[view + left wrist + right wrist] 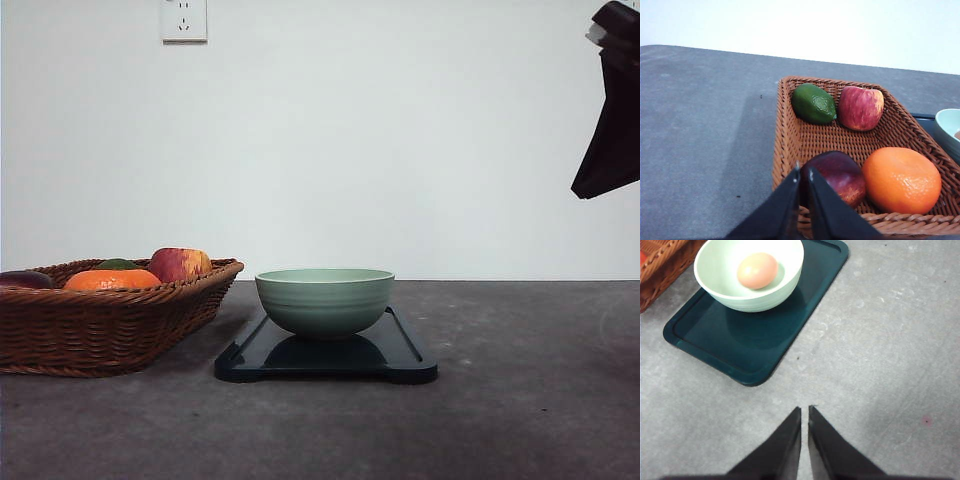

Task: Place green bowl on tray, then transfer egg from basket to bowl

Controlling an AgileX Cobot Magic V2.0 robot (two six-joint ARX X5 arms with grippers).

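Egg [757, 270] is in the green bowl [324, 300], lying on the bowl's pale inner floor as your right wrist view shows it. That bowl stands upright on the tray [400, 352], toward the tray's far end, with a bare dark stretch of tray in front of it. You have the basket [105, 325] just beside the tray on the robot's left, apart from it by a narrow strip of grey table [520, 400].

Your right gripper [805, 408] hangs above bare table, well clear of the tray; its two dark fingers are brought together with only a thin slit between the tips, and they hold nothing. In the front view you see that arm raised at the upper right edge.

Your left gripper [803, 170] is likewise closed to a narrow slit and empty, poised over the basket's near rim. Inside the basket you can count a dark red fruit [840, 175] close behind the fingertips, an orange [901, 180], an apple [860, 107] and a green avocado [813, 103].
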